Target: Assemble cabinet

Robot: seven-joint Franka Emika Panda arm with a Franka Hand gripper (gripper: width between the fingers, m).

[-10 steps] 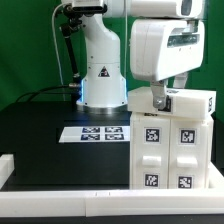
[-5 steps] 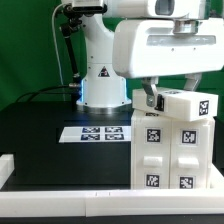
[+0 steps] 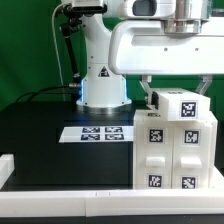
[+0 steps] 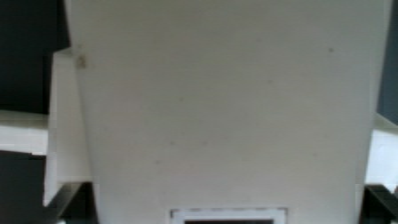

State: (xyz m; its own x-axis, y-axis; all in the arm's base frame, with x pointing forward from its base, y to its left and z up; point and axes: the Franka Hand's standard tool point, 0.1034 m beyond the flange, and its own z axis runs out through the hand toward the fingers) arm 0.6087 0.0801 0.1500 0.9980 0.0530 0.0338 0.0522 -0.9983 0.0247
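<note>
Since a second ago: gripper (image 3: 165,88) turned in place over the cabinet (image 3: 172,150), turning a white block (image 3: 180,105) on its top, at 3 o'clock of the marker board (image 3: 97,132). Jaws on either side of the block, closed on it. Probably seating the top piece.

We count one cabinet (image 3: 170,150), one robot arm (image 3: 160,45), one marker board (image 3: 97,132) bearing four printed tags. On cabinet front we count four coded tags, two more on top block.
</note>
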